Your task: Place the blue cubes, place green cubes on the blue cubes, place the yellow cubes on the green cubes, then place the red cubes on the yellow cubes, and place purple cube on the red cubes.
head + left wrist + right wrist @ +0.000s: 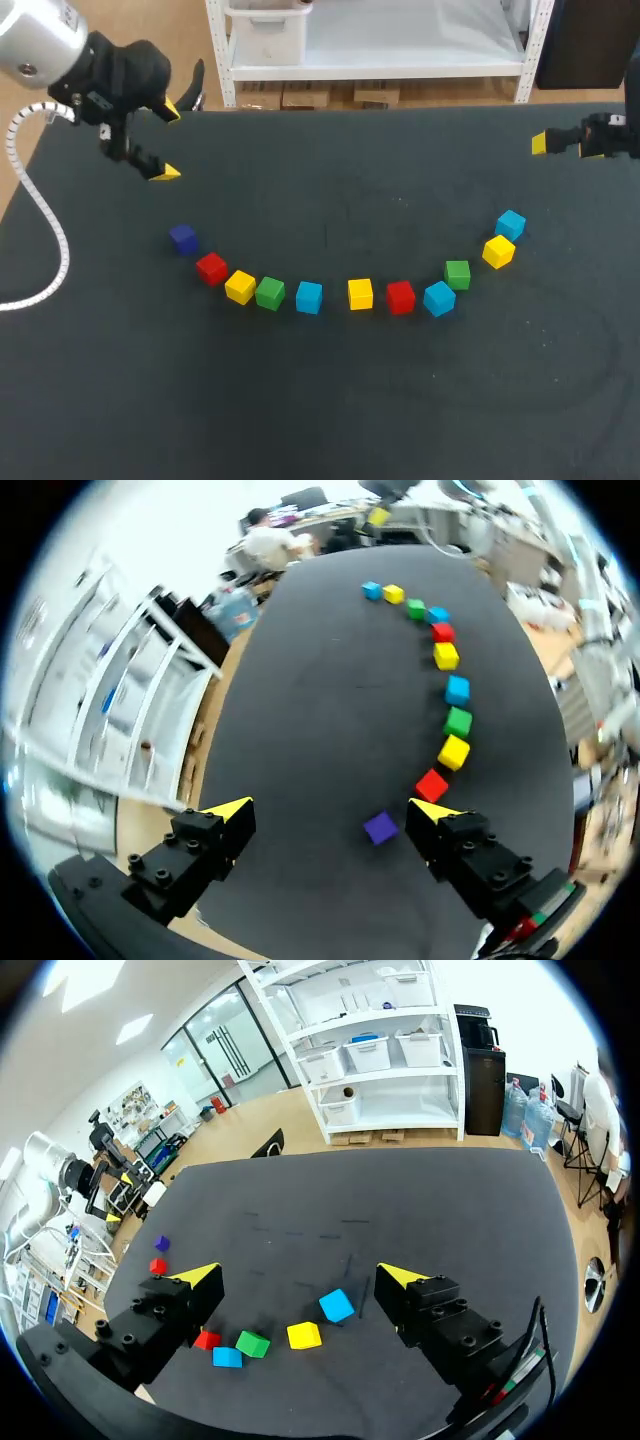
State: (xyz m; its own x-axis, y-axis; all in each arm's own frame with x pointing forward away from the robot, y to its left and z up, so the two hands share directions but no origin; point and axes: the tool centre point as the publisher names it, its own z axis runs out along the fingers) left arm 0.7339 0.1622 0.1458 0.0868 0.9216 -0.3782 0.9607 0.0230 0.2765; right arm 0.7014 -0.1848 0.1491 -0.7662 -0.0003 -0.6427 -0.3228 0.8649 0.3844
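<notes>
1. A dark desk [330,400] is seen from above, with eleven small cubes laid out on it in a shallow arc, each resting directly on the desk surface.
2. From the left end, the arc runs: purple cube [182,238], left red cube [211,268], left yellow cube [240,287], left green cube [270,293], left blue cube [309,297].
3. After a slightly wider gap come the middle yellow cube [360,294], the right red cube [401,297] and the lower blue cube [439,298].
4. The arc then climbs through the right green cube [458,274] and the right yellow cube [498,251] to the end blue cube [510,225].
5. Neighbouring cubes are set just beside one another; whether any are touching cannot be told.
6. The left tool [168,141] is held over the desk's far left corner, its yellow-tipped fingers spread wide with nothing held. A white ribbed hose [40,200] is looped down beside its arm.
7. In the left wrist view, the purple cube is the nearest thing ahead of that tool, close to one fingertip, with the rest of the arc lined up behind it.
8. The right tool [300,1276] is held at the far right edge of the desk, fingers also wide apart and gripping nothing.
9. In the right wrist view, the end blue cube and the right yellow cube are seen between its spread fingers, on the desk below.
</notes>
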